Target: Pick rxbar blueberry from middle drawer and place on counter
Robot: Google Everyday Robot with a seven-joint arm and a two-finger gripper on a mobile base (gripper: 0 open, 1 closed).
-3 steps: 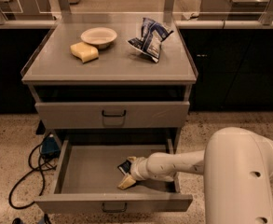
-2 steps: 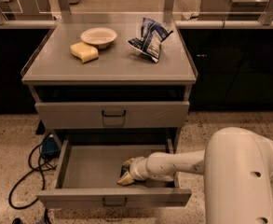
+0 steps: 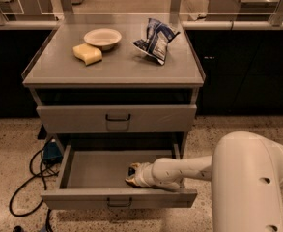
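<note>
The middle drawer (image 3: 83,175) is pulled open below the counter, and its grey tray shows. My white arm reaches in from the right, with the gripper (image 3: 133,175) low in the tray's right front part. A small dark piece at the gripper's tip looks like the rxbar blueberry (image 3: 131,169). The gripper hides most of it, so I cannot tell whether it is held. The counter (image 3: 121,66) is the flat grey top of the cabinet.
On the counter lie a yellow sponge (image 3: 87,53), a white bowl (image 3: 102,36) and a blue and white chip bag (image 3: 155,40). The upper drawer (image 3: 117,118) is closed. A black cable (image 3: 27,182) trails on the floor at the left. Dark cabinets stand on both sides.
The gripper stays at the same spot in the drawer. The open drawer sits slightly higher in the view than before.
</note>
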